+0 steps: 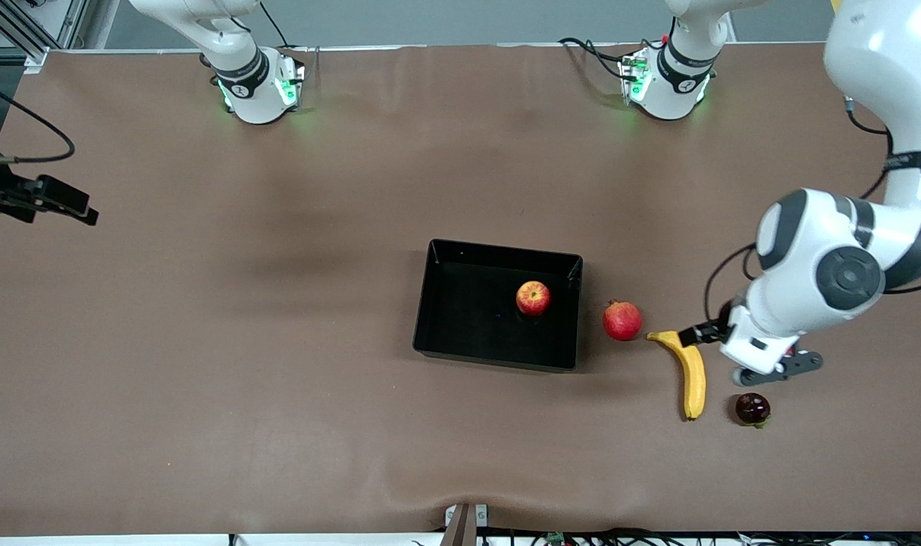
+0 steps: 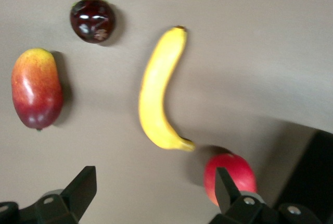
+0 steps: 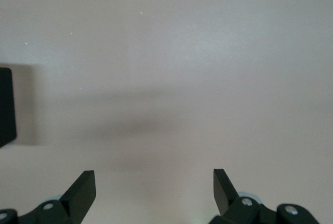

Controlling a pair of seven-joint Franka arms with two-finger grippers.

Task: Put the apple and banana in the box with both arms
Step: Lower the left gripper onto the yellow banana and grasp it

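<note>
Yellow and smooth-skinned, the long curved banana (image 1: 690,369) lies on the brown table mat (image 1: 202,341), outside the shallow glossy black plastic box (image 1: 430,303) and toward the left arm's end of the table. Its long axis runs roughly toward and away from the front camera: one dark tip points toward the round pinkish-red pomegranate (image 1: 621,320), just beside it, and the other end lies nearer the camera, near a small dark purple round fruit (image 1: 753,408).

I judge the banana light, fairly firm but easy to bruise, with a waxy skin that could slide. Its curve may make it swing if taken near a tip, so a grasp across the thick middle, fingers square to the long axis, looks safest.

The small red apple with yellowish streaks (image 1: 533,298) already rests inside the box, while the banana remains outside.

The left gripper (image 2: 151,195) hangs over the mat just beside the banana's upper end, fingers spread wide and empty. Its wrist view shows the banana ahead, with an oblong red-yellow mango (image 2: 36,88) alongside.

The right gripper (image 3: 154,193) waits over bare mat at the right arm's end of the table, well apart from the fruit, its fingers likewise spread and holding nothing.
</note>
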